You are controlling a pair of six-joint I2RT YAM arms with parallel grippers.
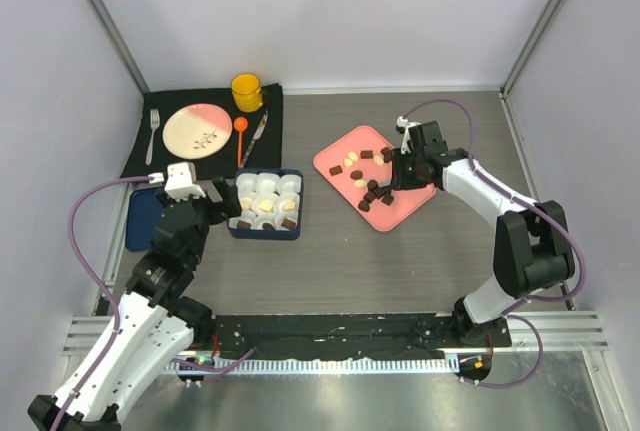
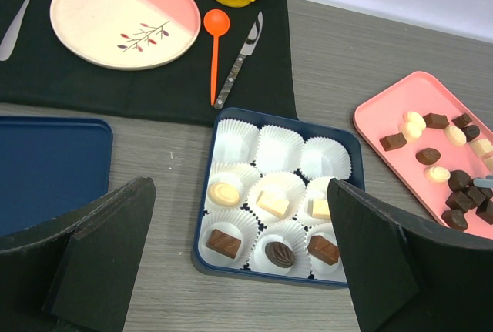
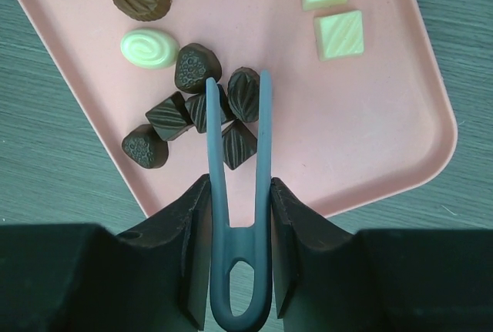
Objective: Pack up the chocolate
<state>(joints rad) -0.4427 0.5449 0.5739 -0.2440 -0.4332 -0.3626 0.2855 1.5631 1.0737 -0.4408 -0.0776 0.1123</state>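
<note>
— How does your right claw [image 3: 239, 197] stand?

— It is closed narrow on the tongs [image 3: 240, 241]. My two fingers [image 3: 192, 216] press the grey-blue arms from both sides, low near the loop. The two tips of the tongs stand a little apart over the pink tray [image 3: 370, 132].

— And the chocolate [image 3: 243, 93]?

— One dark ribbed piece lies between the tips, with part of a second dark piece beside it. If the tips touch them, I cannot tell. More dark pieces lie close together on the left of the tips. Further away on the same tray are one cream swirl and two cream squares.

— Your left claw [image 2: 241, 216]?

— It is wide apart and holds nothing. It hangs at the left side of the blue box [image 2: 202, 216]. In the box are white paper cups [image 2: 280, 149]. The near row has three brown pieces, and the middle row has three cream ones.

— What is around the box?

— A flat blue lid [image 2: 46, 162] lies to its left. Behind it is a black mat [image 2: 154, 85] with a plate [image 2: 123, 12], an orange spoon [image 2: 216, 35] and a knife [image 2: 240, 58].
</note>
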